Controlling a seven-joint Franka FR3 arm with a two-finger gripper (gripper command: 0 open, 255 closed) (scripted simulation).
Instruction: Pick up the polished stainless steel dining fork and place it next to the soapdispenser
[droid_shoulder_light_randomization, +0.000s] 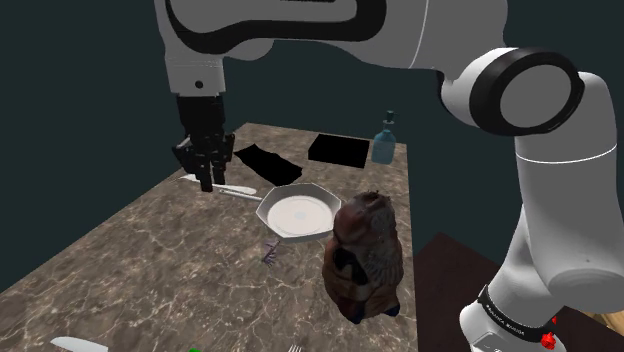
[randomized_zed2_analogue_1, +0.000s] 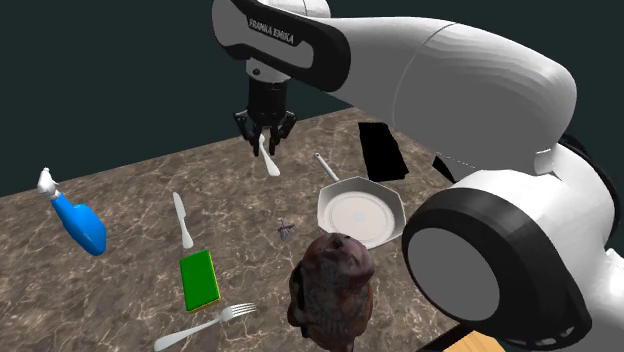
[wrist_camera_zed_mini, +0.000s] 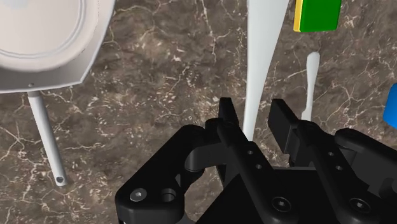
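A: What's the surface, and what's the room?

B: A table (droid_shoulder_light_randomization: 130, 250) topped in dark brown stone with pale veins. Behind it are flat dark teal walls (droid_shoulder_light_randomization: 80, 70). At 4 o'clock in the shoulder view, a strip of dark reddish floor (droid_shoulder_light_randomization: 445, 265) shows past the table's edge.

A: And the gripper?

B: The gripper (randomized_zed2_analogue_1: 266, 142) hangs low over the far half of the table. Its fingers are spread, straddling the thin end of a white utensil (wrist_camera_zed_mini: 257, 57) whose other end is broad. In the wrist view there is a gap on each side, so it isn't pinched.

A: Where's the fork?

B: The fork (randomized_zed2_analogue_1: 205, 322) lies flat on the table, well apart from the gripper, at about 7 o'clock from it in the second exterior view. The soap dispenser (droid_shoulder_light_randomization: 384, 142), dull blue with a pump top, stands at the table's far edge, at 1 o'clock from the fork in the shoulder view.

A: What's between them?

B: A brown animal figure (droid_shoulder_light_randomization: 365, 255) stands on that line, with a pale pan (droid_shoulder_light_randomization: 297, 212) at its 10 o'clock. A black tray (droid_shoulder_light_randomization: 338, 150) sits just beside the dispenser at 9 o'clock.

A: Anything nearer the fork?

B: In the second exterior view, a green block (randomized_zed2_analogue_1: 199, 280) lies at its 12 o'clock. A knife (randomized_zed2_analogue_1: 183, 220) lies beyond that, and a bright blue bottle (randomized_zed2_analogue_1: 82, 225) at 10 o'clock.
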